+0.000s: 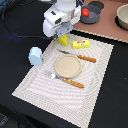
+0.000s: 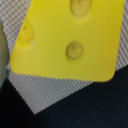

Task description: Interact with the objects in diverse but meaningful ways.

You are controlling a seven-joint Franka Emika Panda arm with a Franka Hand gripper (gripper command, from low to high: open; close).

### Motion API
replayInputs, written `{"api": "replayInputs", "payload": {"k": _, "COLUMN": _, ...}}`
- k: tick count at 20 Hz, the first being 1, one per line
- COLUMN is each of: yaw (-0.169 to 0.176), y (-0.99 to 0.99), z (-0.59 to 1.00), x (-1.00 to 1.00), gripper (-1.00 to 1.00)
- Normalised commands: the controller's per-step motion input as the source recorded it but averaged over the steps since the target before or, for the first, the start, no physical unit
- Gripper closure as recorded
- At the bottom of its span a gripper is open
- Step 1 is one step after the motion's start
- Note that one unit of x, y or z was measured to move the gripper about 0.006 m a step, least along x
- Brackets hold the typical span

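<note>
My gripper (image 1: 62, 37) hangs over the far edge of the striped placemat (image 1: 45, 82), shut on the yellow holed cheese wedge (image 1: 64, 41), which points down just above the mat. In the wrist view the cheese wedge (image 2: 70, 37) fills most of the picture and leaves a finger showing at the left edge. The light blue cup (image 1: 35, 56) stands on the mat toward the exterior view's left. The yellow red-marked packet (image 1: 81, 44) lies on the mat's far side. The red tomato (image 1: 85, 12) sits in the grey saucepan (image 1: 93, 16) at the back.
A round tan plate (image 1: 68, 65) lies mid-mat, with an orange-handled knife (image 1: 82, 58) behind it and a fork (image 1: 67, 80) in front. A cream bowl (image 1: 122, 17) stands on the tan board at the back right. Black cables run at the back left.
</note>
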Motion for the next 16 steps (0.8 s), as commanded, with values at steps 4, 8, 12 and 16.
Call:
{"api": "replayInputs", "payload": {"k": 4, "yaw": -0.077, "y": 0.0, "z": -0.21, "x": -0.05, "gripper": -1.0}}
{"api": "replayInputs", "payload": {"k": 8, "yaw": -0.05, "y": 0.04, "z": -0.26, "x": -0.17, "gripper": 1.0}}
{"api": "replayInputs", "payload": {"k": 12, "yaw": -0.019, "y": 0.08, "z": -0.31, "x": -0.23, "gripper": 1.0}}
{"api": "replayInputs", "payload": {"k": 16, "yaw": -0.004, "y": 0.13, "z": -0.31, "x": -0.25, "gripper": 1.0}}
